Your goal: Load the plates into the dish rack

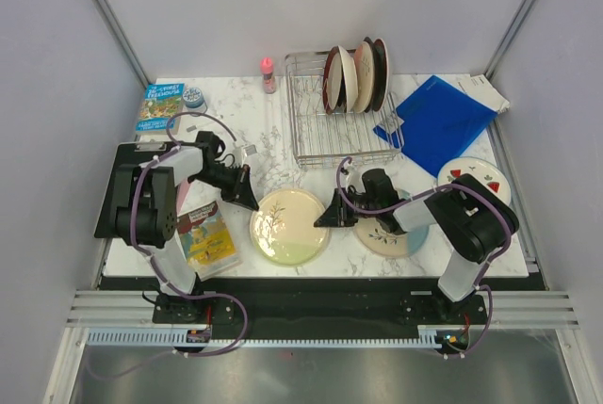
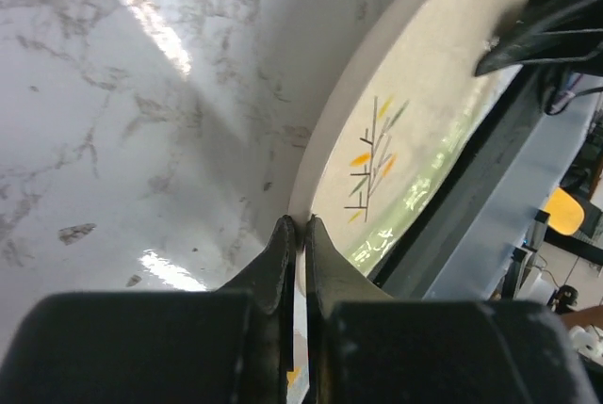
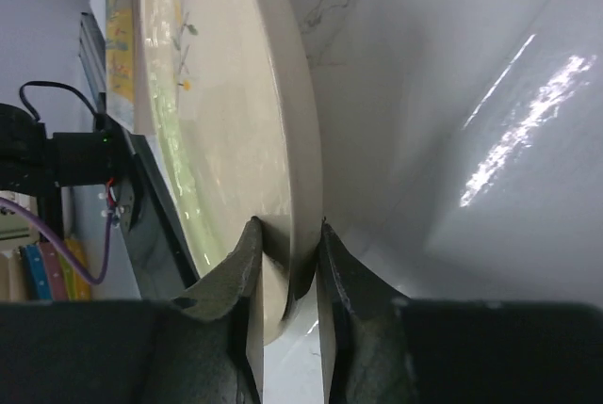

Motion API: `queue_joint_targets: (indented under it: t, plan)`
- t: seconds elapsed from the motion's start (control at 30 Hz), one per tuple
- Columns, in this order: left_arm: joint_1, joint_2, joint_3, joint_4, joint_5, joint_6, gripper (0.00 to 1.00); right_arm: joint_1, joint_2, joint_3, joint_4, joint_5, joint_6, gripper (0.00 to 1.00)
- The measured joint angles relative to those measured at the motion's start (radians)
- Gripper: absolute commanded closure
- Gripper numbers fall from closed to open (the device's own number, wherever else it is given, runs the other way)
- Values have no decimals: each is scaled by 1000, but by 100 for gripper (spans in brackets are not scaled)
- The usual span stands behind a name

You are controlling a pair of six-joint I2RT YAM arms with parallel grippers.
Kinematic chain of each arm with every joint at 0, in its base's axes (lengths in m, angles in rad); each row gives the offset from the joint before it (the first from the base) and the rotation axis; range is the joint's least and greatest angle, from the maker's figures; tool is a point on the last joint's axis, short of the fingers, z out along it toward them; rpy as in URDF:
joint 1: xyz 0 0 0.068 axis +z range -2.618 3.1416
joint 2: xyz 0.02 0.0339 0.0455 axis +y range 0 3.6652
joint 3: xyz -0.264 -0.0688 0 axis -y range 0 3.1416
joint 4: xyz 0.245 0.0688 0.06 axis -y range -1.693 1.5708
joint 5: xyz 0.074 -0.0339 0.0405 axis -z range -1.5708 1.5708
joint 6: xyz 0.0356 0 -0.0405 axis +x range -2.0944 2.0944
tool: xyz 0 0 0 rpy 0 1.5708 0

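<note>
A pale yellow plate with a plant motif [image 1: 290, 225] lies low at the front middle of the table. My left gripper [image 1: 251, 201] is shut on its left rim. My right gripper [image 1: 327, 217] is closing on its right rim. In the left wrist view the fingertips [image 2: 285, 234] pinch the plate [image 2: 424, 93] edge. In the right wrist view the jaws straddle the plate [image 3: 236, 121] rim. The silver wire dish rack [image 1: 320, 131] stands at the back and holds several plates [image 1: 353, 76] upright on its right side. A twig-motif plate [image 1: 384, 236] lies under my right arm. A white plate with red shapes [image 1: 474, 176] lies at the right.
A blue folder [image 1: 439, 120] lies right of the rack. Two books [image 1: 160, 107] [image 1: 208, 237] lie on the left. A small blue-topped tin [image 1: 194, 98] and a pink bottle [image 1: 268, 74] stand at the back.
</note>
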Motion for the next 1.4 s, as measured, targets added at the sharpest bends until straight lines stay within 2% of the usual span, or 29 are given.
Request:
queue_joint_targets:
  t: [0.1, 0.13, 0.23, 0.33, 0.4, 0.43, 0.47, 0.5, 0.53, 0.57, 0.63, 0.67, 0.77, 0.87, 0.93, 0.97, 1.07, 1.13, 1.27, 1.4]
  plan:
    - [-6, 30, 8, 6, -45, -5, 98, -6, -8, -1, 7, -38, 47, 82]
    - [-8, 43, 13, 7, -56, -11, 98, -6, -12, 0, 11, -42, 60, 69]
    - [-18, 77, 27, 14, -84, -28, 98, -6, -16, 13, 8, -42, 79, 54]
    - [-41, 82, 28, 34, -97, -46, 98, -3, -15, 34, 1, -33, 72, 52]
    - [-57, 82, 28, 39, -93, -58, 98, -1, -14, 49, 3, -33, 73, 58]
    - [-65, 82, 28, 40, -92, -65, 98, 1, -14, 57, 9, -32, 75, 69]
    - [-72, 82, 28, 40, -90, -72, 98, 2, -14, 62, 14, -30, 76, 75]
    - [-79, 82, 28, 40, -87, -79, 98, 2, -14, 65, 19, -29, 91, 91]
    - [-79, 82, 28, 41, -88, -83, 98, 1, -14, 66, 22, -33, 89, 100]
    - [-77, 82, 32, 26, -79, -92, 98, -1, -14, 72, 0, -26, 142, 100]
    - [-71, 70, 35, 15, -85, -101, 95, -6, -13, 79, -21, -26, 131, 100]
    - [-73, 70, 35, 16, -92, -106, 85, -7, -16, 86, -28, -35, 137, 100]
    - [-76, 57, 35, 13, -109, -136, 67, -9, -47, 128, -129, -48, 90, 100]
    - [-82, 2, 32, 19, -130, -164, 57, -14, -108, 237, -383, -71, -84, 100]
    - [-82, -90, 32, 21, -150, -168, 54, -24, -161, 381, -652, -71, -261, 100]
    - [-78, -137, 34, 23, -163, -167, 50, -30, -174, 428, -713, -71, -306, 100]
    - [-54, -296, 59, 37, -227, -168, 50, -61, -198, 671, -959, -71, -438, 100]
    - [-39, -388, 94, 68, -297, -169, 50, -75, -194, 842, -1038, -55, -478, 100]
    - [-28, -475, 122, 158, -402, -208, 52, -84, -171, 1112, -1037, 42, -491, 100]
    - [-29, -452, 126, 192, -455, -297, 46, -75, -130, 1218, -921, 233, -483, 100]
